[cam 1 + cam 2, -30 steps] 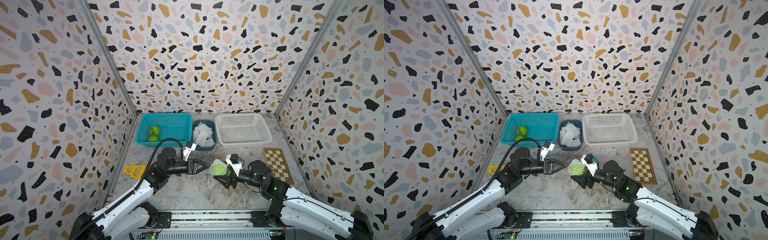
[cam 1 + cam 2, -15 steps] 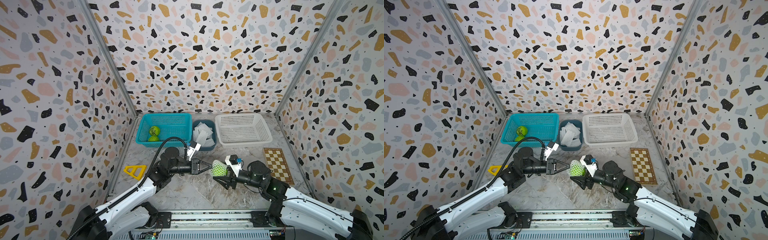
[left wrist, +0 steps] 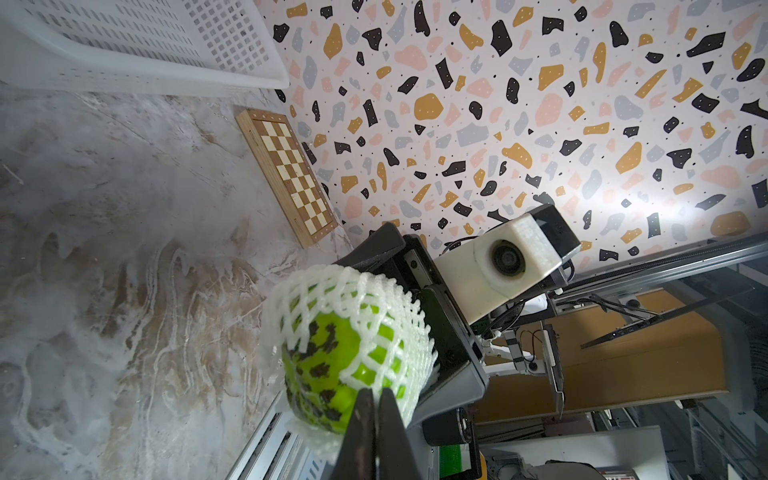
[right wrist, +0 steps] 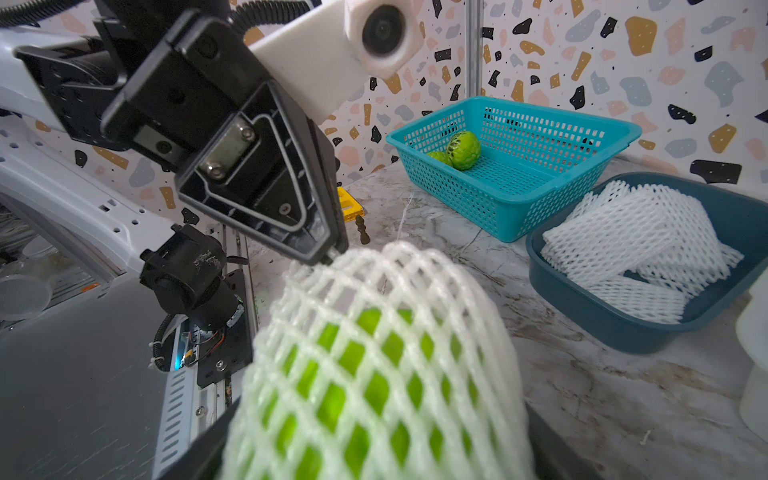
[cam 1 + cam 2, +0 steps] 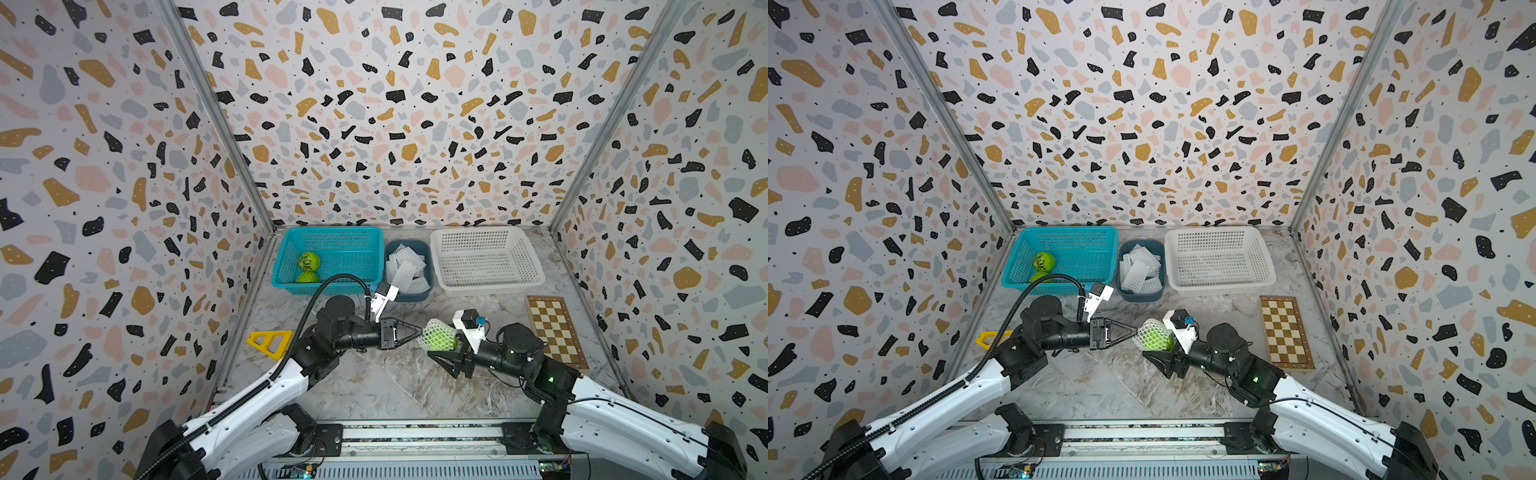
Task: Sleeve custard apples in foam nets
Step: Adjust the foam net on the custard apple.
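Note:
A green custard apple [image 5: 444,344] [image 3: 328,370] hangs above the table's middle, and my right gripper [image 5: 440,343] [image 4: 374,436] is shut on it, jaws wide on either side. A white foam net [image 5: 434,330] [image 4: 395,286] covers most of the fruit; the end facing the left arm is bare. My left gripper [image 5: 420,331] [image 3: 374,392] is shut, its tips pinching the net's rim at that end. Two more custard apples [image 5: 308,261] [image 5: 1044,262] lie in the teal basket [image 5: 365,253]. Spare foam nets [image 5: 405,268] [image 4: 631,237] fill a dark blue tub.
An empty white perforated basket [image 5: 486,262] stands at the back right. A wooden chessboard [image 5: 555,330] lies by the right wall. A yellow triangle [image 5: 270,341] lies by the left wall, beside the left arm.
My left gripper has moved right to the netted fruit and stayed shut at the net's rim. The right arm has stayed almost still with the fruit.

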Robot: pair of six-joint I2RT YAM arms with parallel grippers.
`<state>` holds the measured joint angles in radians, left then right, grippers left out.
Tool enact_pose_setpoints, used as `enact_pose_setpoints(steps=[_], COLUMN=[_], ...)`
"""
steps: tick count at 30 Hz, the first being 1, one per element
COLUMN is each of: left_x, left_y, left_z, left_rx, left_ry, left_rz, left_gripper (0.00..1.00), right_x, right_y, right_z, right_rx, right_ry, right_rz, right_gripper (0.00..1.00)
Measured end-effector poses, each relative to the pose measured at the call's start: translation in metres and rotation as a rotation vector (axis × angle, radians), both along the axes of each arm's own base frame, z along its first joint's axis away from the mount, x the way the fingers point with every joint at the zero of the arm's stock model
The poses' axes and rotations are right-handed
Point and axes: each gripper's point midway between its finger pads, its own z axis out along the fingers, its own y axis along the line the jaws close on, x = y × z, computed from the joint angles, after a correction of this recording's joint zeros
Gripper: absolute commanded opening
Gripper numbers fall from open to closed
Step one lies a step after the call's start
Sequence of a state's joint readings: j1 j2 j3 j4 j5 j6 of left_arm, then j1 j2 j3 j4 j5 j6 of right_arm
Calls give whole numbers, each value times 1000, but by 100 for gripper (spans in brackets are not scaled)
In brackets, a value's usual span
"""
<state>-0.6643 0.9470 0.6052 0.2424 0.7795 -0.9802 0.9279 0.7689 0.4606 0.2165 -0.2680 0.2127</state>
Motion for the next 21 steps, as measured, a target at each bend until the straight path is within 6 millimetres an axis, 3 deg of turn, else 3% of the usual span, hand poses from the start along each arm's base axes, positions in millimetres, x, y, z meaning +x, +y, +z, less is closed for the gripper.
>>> enact_pose_setpoints(steps=[14,16,17,21], left_x=[1,1,2,7], left_y=[5,5,5,9], left_z=[-15,-16,-17,-18], left_rx=[60,66,68,77], left_ry=[20,16,18,17], left_rz=[26,29,34,70], left_gripper=[0,36,47,62], right_x=[3,3,3,2], right_y=[-4,-4,-3,-2], right_z=[3,1,0,-3], right_rx=[11,8,5,13], right_ry=[9,13,17,60], right_rz=[-20,-19,-15,17], right_gripper=[77,76,76,76])
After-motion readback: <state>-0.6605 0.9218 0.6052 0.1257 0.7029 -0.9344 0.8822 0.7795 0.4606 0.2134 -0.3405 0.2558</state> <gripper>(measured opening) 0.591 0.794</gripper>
